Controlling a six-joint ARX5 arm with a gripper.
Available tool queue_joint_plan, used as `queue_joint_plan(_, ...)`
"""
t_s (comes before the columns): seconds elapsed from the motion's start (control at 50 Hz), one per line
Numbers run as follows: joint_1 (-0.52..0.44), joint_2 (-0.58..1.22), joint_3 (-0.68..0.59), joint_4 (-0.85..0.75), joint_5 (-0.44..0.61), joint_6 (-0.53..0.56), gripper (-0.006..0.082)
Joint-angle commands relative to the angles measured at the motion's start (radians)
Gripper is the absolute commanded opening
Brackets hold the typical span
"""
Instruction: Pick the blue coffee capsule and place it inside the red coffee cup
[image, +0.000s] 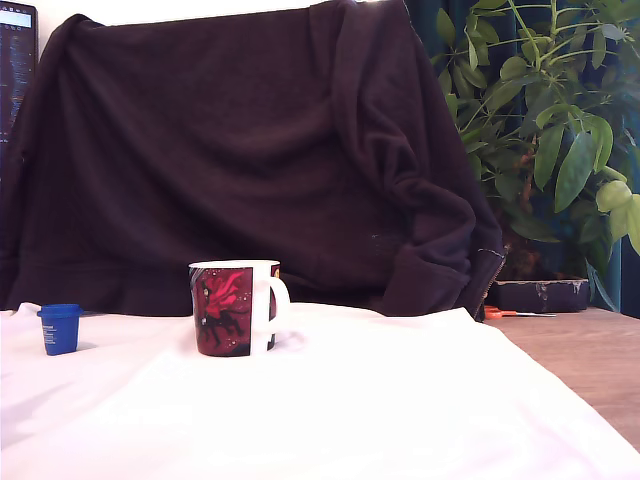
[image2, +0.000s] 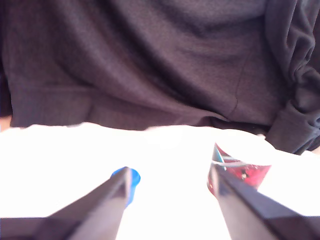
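The blue coffee capsule (image: 60, 328) stands upright on the white cloth at the exterior view's left. The red coffee cup (image: 232, 308), with white rim and handle and a red and black print, stands to its right, handle toward the exterior view's right. No arm shows in the exterior view. In the wrist view my gripper (image2: 170, 182) is open, its two dark fingers spread wide. One finger partly covers the blue coffee capsule (image2: 134, 181); the other overlaps the red coffee cup (image2: 245, 170). Nothing is held between the fingers.
A white cloth (image: 350, 410) covers the table. A dark fabric (image: 250, 150) drapes the backdrop behind it. A leafy plant (image: 550, 130) stands at the exterior view's right, with bare wooden tabletop (image: 590, 360) and orange-handled scissors (image: 510, 313) below it.
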Motion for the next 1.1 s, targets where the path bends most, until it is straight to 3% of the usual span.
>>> queue_joint_plan(0.0,-0.011,0.059,-0.019,0.066,-0.009,0.015,0.0649)
queue_joint_plan(0.48,-0.024,0.603,-0.001,0.533,-0.05,0.1,0.0608)
queue_joint_plan(1.08,-0.02,1.21,0.259,0.727,-0.052,0.173,0.0608)
